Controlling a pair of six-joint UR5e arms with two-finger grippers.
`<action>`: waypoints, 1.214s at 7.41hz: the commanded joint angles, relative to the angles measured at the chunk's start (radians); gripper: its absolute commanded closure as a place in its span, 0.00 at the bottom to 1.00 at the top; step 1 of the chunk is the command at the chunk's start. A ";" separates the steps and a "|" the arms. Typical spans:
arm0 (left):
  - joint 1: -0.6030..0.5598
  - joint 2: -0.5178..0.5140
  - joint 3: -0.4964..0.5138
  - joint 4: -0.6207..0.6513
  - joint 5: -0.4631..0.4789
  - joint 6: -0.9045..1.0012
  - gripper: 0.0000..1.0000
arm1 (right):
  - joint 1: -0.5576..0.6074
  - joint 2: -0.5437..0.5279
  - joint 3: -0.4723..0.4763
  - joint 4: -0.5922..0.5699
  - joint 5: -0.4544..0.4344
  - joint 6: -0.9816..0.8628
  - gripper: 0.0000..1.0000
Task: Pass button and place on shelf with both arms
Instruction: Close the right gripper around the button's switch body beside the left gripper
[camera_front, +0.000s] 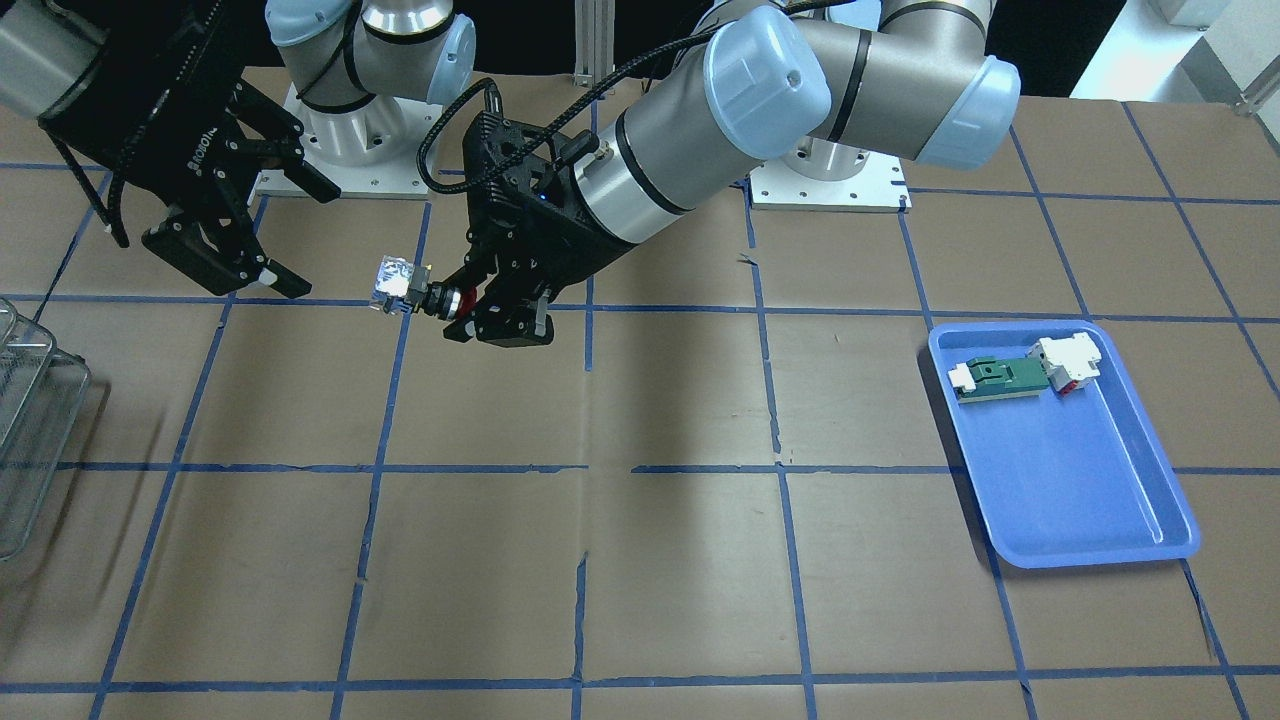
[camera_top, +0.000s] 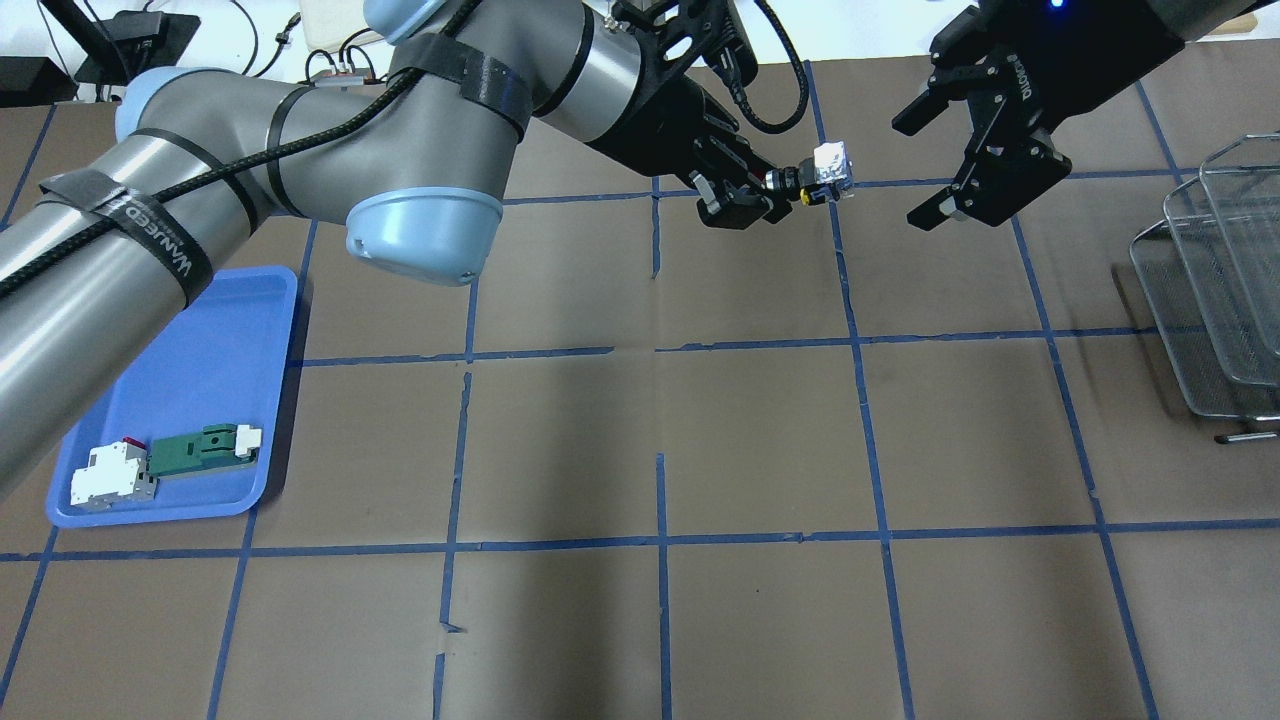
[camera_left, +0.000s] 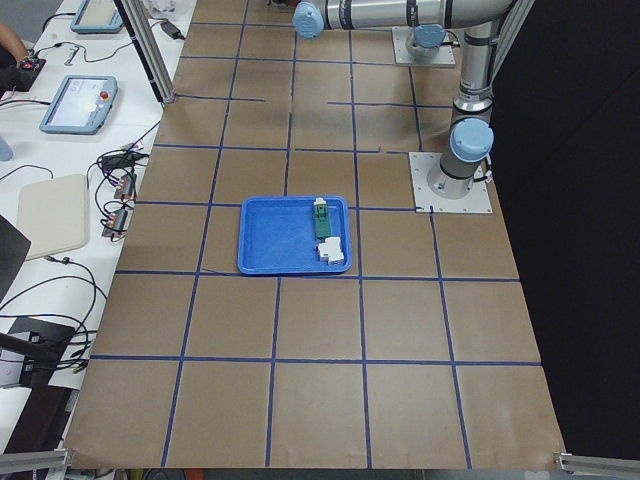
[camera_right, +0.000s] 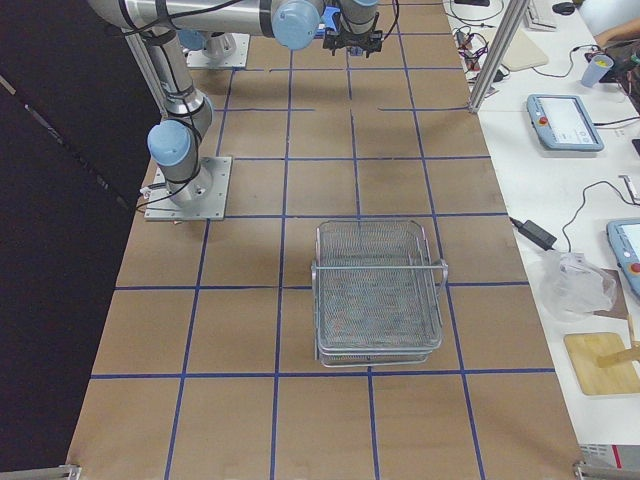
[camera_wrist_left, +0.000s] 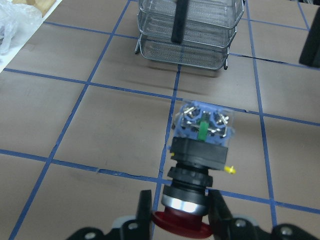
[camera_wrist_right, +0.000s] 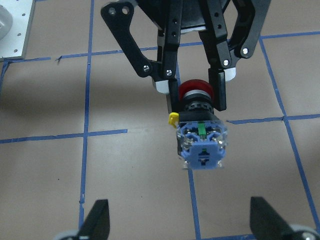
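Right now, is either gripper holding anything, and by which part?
The left gripper pinches the button at its red cap end, clear block pointing outward. The right gripper is open and empty.

The tray (camera_top: 190, 400) lies at the table's (camera_top: 650, 600) left side, with two parts (camera_top: 170, 462) at its robot-side end. The shelf (camera_top: 1210, 300) stands far right. Between them, above the table, the left gripper (camera_top: 772, 195) holds the button (camera_top: 822, 178). The right gripper (camera_top: 912, 172) is near it, apart.

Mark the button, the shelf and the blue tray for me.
button (camera_front: 396, 284), exterior front-facing view, on its clear back block.
shelf (camera_right: 376, 310), exterior right view, on the bare mesh floor.
blue tray (camera_front: 1080, 480), exterior front-facing view, on its bare floor.
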 joint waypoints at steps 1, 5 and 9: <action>-0.023 0.007 0.003 0.000 0.004 -0.006 1.00 | 0.028 0.000 0.016 0.005 0.004 0.016 0.00; -0.054 0.038 -0.005 0.014 0.004 -0.058 1.00 | 0.040 -0.002 0.022 -0.004 0.054 0.007 0.00; -0.060 0.067 -0.030 0.017 0.004 -0.058 1.00 | 0.039 0.004 0.019 -0.009 0.102 -0.002 0.85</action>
